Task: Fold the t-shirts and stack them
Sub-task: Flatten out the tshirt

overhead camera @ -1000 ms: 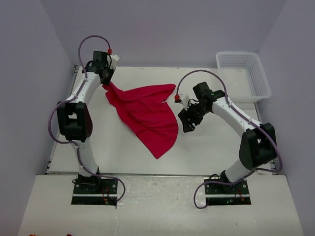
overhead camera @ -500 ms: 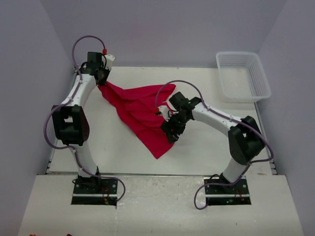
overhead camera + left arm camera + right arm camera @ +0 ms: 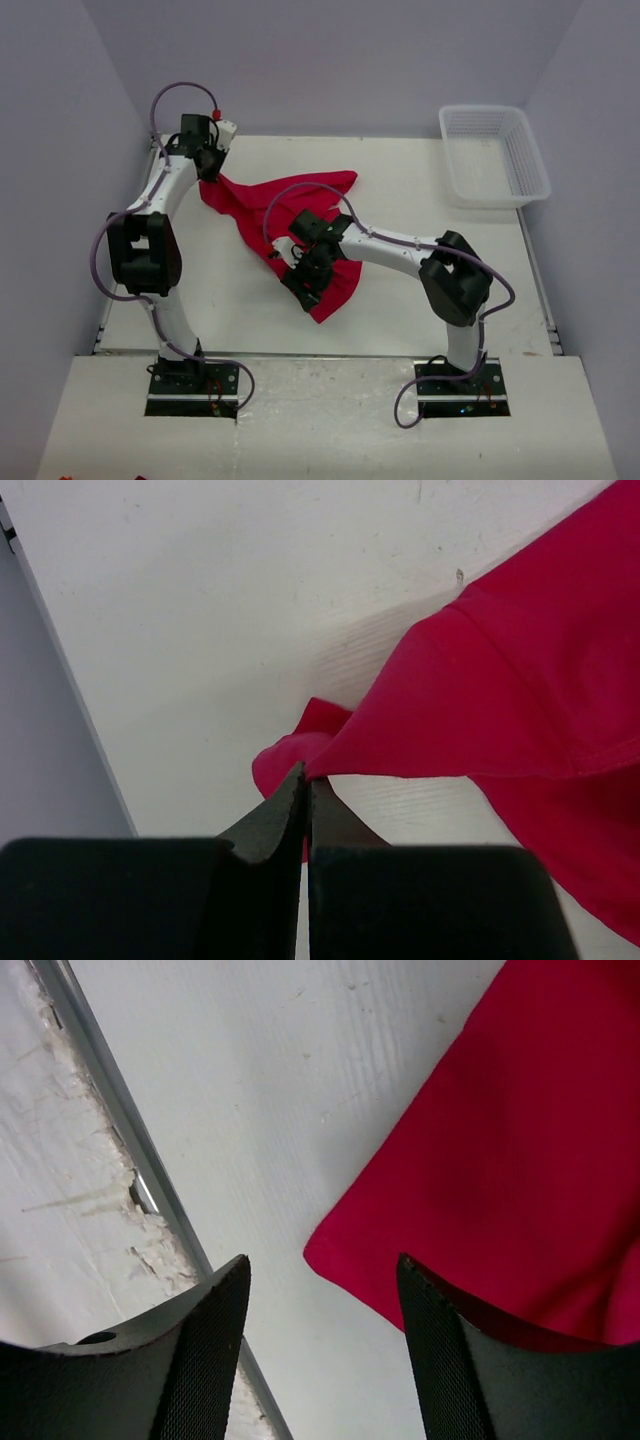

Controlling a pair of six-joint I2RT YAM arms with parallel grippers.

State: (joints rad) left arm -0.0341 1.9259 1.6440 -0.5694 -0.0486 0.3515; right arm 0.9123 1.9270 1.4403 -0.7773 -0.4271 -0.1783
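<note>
One red t-shirt (image 3: 290, 200) lies crumpled on the white table, stretching from the far left down to a point near the front middle. My left gripper (image 3: 208, 168) is shut on its far-left corner; in the left wrist view the cloth (image 3: 520, 700) is pinched between the closed fingertips (image 3: 305, 780) and lifted slightly off the table. My right gripper (image 3: 303, 284) hovers open over the shirt's lower part. In the right wrist view the shirt's rounded corner (image 3: 500, 1160) lies just ahead of the spread fingers (image 3: 322, 1265), with nothing held.
A white mesh basket (image 3: 495, 152) stands at the far right of the table. The table's metal edge rail (image 3: 130, 1160) runs close by on the near side of the right gripper. Bare table (image 3: 440, 230) lies right of the shirt.
My right arm has swung left across the shirt, from its right side to its lower corner, and its jaws have narrowed a little. The left gripper keeps its hold on the far-left corner.
</note>
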